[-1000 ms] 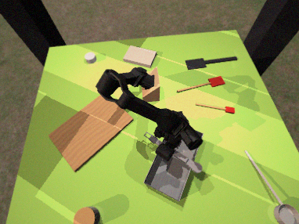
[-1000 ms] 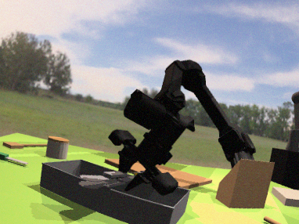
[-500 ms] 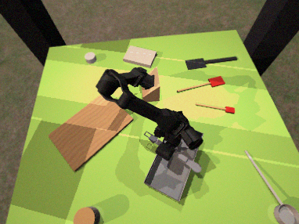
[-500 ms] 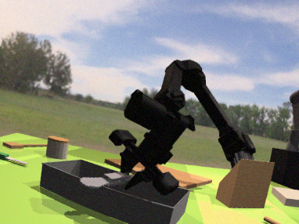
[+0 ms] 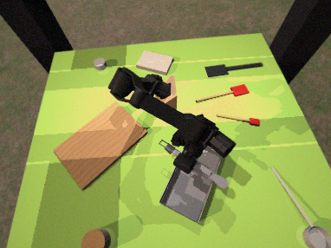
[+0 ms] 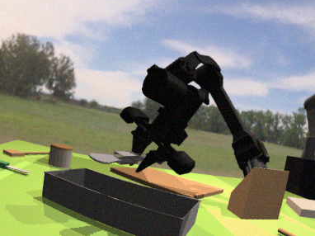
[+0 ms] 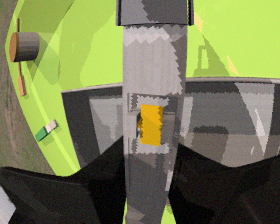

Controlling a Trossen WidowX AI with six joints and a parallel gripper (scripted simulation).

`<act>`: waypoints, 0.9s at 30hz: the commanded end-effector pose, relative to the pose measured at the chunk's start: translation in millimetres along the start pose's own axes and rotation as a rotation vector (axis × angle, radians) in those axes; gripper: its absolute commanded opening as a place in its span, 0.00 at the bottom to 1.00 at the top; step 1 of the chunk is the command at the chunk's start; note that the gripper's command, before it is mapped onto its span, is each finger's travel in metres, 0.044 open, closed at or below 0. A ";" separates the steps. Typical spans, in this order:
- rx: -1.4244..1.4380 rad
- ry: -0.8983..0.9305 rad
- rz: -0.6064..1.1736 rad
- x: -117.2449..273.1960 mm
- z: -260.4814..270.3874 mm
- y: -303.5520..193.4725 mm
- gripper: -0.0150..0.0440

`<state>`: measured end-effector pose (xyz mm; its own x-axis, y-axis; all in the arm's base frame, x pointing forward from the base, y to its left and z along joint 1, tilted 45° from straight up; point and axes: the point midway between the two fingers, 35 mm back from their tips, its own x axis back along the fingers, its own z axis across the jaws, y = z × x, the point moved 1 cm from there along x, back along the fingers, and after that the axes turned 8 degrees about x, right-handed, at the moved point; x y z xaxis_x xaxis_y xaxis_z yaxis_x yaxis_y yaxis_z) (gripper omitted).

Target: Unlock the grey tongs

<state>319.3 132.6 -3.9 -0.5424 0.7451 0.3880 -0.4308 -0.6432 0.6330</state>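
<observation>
Hand (image 5: 192, 158) (image 6: 158, 165) (image 7: 143, 140) gripping grey tongs (image 5: 214, 176) (image 6: 108, 158) (image 7: 152, 65) mid-length, held above roasting tin (image 5: 184, 195) (image 6: 111, 202) (image 7: 225, 107) — clearance, prob., for tipping tips down to unlock; wooden board (image 5: 100, 145) (image 6: 165, 181) beside tin, for laying them open after.

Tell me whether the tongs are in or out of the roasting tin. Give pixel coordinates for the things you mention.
Out: the tongs (image 5: 215, 176) (image 6: 104, 158) (image 7: 154, 65) hang above the tin (image 5: 182, 208) (image 6: 119, 208) (image 7: 75, 117), clear of its rim.
</observation>
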 end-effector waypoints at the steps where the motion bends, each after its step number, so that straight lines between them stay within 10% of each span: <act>1: -0.017 0.001 0.004 8.8 6.9 2.3 0.00; 27: -0.011 -0.380 0.055 -0.1 14.3 -2.3 0.00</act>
<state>328.6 135.3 3.5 -0.3239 0.7377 0.5924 -0.4267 -0.6727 0.6045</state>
